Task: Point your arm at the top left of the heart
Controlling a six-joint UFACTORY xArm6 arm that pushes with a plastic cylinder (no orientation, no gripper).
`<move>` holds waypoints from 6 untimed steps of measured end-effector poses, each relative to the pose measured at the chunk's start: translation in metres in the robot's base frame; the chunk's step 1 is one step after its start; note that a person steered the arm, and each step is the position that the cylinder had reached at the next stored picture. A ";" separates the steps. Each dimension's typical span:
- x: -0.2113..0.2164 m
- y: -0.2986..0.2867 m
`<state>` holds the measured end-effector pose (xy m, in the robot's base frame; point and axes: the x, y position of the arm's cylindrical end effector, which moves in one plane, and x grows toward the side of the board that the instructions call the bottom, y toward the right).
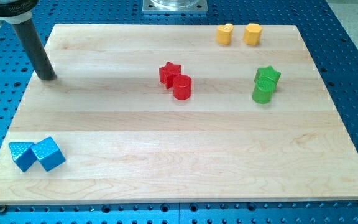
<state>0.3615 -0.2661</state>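
Note:
The yellow heart (225,33) lies near the view's top edge of the wooden board (166,162), right of centre. A yellow hexagon (252,33) sits just to its right. My tip (47,77) rests on the board near its upper left corner, far to the left of the heart and a little lower in the view. The dark rod rises from the tip toward the view's top left.
A red star (169,73) touches a red cylinder (182,87) near the board's middle. A green star (268,76) touches a green cylinder (263,92) at the right. Two blue blocks (22,155) (48,154) sit together at the bottom left corner.

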 end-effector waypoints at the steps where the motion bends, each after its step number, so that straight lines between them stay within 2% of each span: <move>1: 0.000 0.011; 2: 0.000 0.045; 3: -0.017 0.115; 6: -0.135 0.298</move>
